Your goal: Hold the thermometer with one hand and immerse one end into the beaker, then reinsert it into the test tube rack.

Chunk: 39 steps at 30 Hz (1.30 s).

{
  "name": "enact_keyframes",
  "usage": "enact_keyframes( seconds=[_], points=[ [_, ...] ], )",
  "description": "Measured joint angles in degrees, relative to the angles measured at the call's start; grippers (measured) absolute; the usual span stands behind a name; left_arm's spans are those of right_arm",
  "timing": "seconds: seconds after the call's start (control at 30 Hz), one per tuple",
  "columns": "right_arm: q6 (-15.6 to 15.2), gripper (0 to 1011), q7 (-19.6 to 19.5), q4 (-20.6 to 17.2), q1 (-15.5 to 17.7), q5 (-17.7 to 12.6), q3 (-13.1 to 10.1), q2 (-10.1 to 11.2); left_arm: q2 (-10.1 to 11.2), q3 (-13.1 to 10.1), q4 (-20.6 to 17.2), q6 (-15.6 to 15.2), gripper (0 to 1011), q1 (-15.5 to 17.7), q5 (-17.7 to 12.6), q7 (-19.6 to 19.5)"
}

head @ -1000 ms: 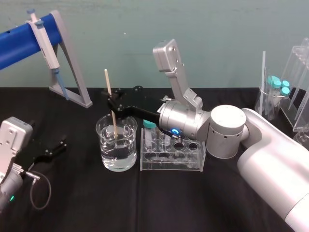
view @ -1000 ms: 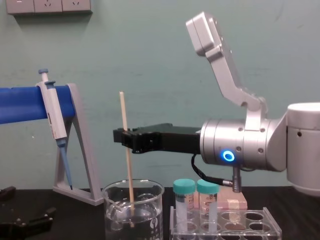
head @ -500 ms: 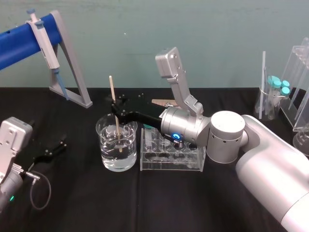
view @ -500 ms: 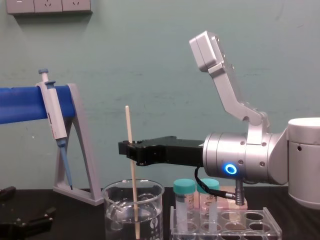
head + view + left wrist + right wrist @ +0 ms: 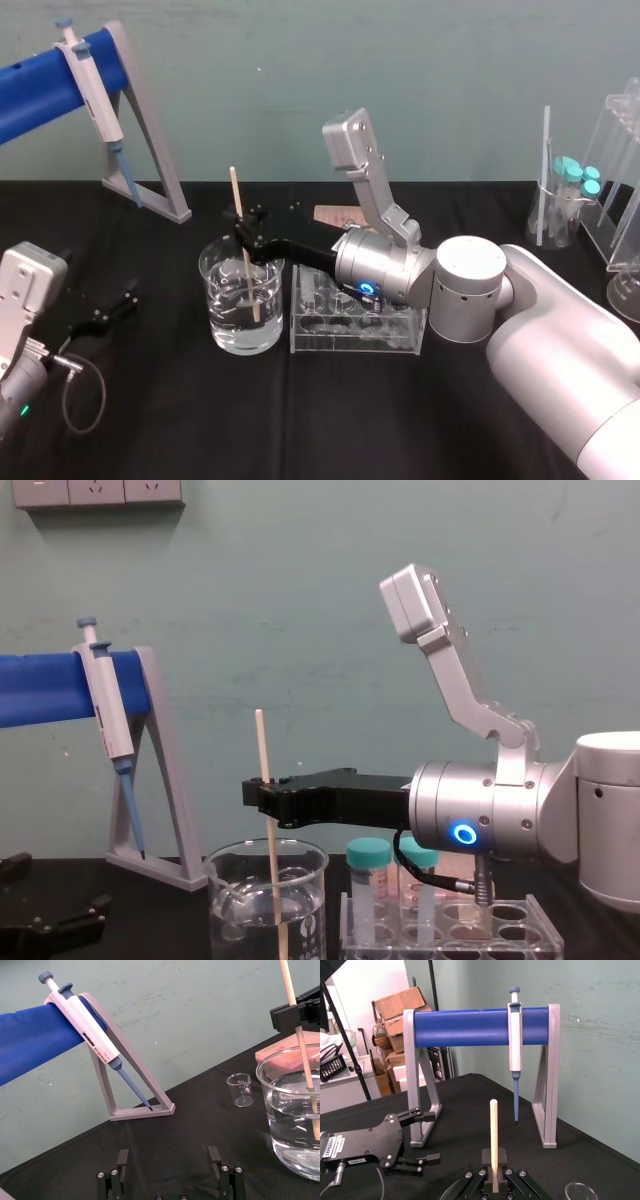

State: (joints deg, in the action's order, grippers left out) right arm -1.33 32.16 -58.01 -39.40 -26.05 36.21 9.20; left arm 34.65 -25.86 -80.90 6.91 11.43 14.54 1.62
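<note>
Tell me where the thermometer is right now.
In the head view the thermometer stands near centre, held by the right gripper, its lower end in the beaker of water, just left of the test tube rack.

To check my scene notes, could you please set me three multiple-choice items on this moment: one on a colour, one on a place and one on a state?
1. What colour are the caps of the tubes in the rack? A red; B yellow; C teal.
2. Where is the thermometer's lower end? A in a tube; B in the beaker; C in a rack hole.
3. How is the left gripper? A open; B shut on a tube; C shut on the thermometer.
Answers: 1 C, the chest view shows teal caps. 2 B, the right gripper holds it with its tip under the water. 3 A, its fingers stand apart with nothing between them.
</note>
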Motion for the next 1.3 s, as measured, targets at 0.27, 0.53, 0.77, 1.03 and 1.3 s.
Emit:
enact_keyframes(
  seconds=[0.27, 0.53, 0.77, 1.03, 1.3],
  points=[
    [0.00, 54, -0.04, -0.24, -0.04, -0.05, 0.13, 0.13, 0.00, 0.00, 0.00, 0.00, 1004, 0.00, 0.00, 0.00],
    [-0.01, 54, -0.07, -0.40, -0.07, -0.08, 0.22, 0.19, 0.00, 0.00, 0.00, 0.00, 1004, 0.00, 0.00, 0.00],
    [-0.02, 54, -0.13, -0.47, -0.07, -0.10, 0.26, 0.22, 0.00, 0.00, 0.00, 0.00, 1004, 0.00, 0.00, 0.00],
    [-0.05, 54, -0.18, -0.51, -0.07, -0.13, 0.30, 0.26, 0.00, 0.00, 0.00, 0.00, 1004, 0.00, 0.00, 0.00],
    [-0.11, 54, -0.24, -0.56, -0.07, -0.17, 0.30, 0.26, 0.00, 0.00, 0.00, 0.00, 1004, 0.00, 0.00, 0.00]
  ],
)
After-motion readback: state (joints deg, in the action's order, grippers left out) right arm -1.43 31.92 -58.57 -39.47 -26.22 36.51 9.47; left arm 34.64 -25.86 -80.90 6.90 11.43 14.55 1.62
